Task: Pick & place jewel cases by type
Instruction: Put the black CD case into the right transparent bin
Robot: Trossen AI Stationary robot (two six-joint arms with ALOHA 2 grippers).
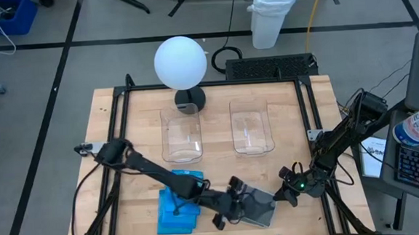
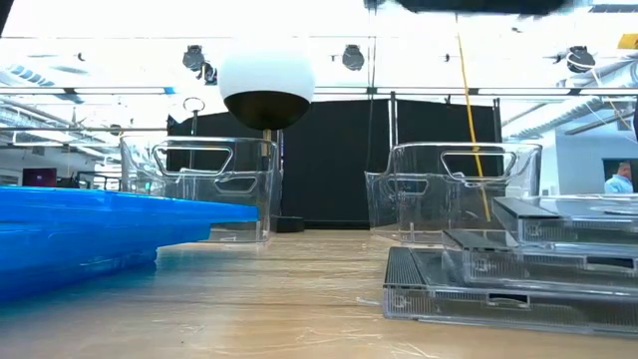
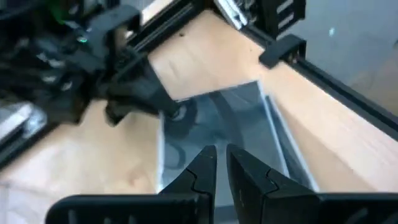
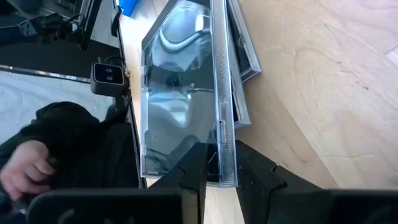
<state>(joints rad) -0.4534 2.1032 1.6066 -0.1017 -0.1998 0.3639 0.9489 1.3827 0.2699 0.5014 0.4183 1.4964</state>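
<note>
A stack of clear jewel cases [image 1: 260, 209] lies near the table's near edge, right of centre; it also shows as clear jewel cases [image 2: 518, 269] in the low view. Blue jewel cases [image 1: 177, 210] are stacked to its left. My right gripper [image 4: 219, 163] is shut on the top clear case [image 4: 180, 93], coming from the stack's right side. My left gripper [image 3: 221, 163] reaches in from the left with its fingers almost together over that same case [image 3: 224, 124]. I cannot tell whether it touches the case. Neither gripper's fingers show in the low view. My right gripper pinches the top clear case by its long edge rim [image 4: 224, 140], one finger on each face. The fingers lie across that edge. The case lies about flat on the other clear cases [image 4: 245, 59].
Two clear tubs [image 1: 181, 134] [image 1: 251, 126] stand side by side at the table's middle. A lamp with a white globe [image 1: 180, 61] stands behind them. A black frame rail [image 1: 307, 111] runs along the table's sides. A person's hand [image 4: 28, 171] shows beyond the near edge.
</note>
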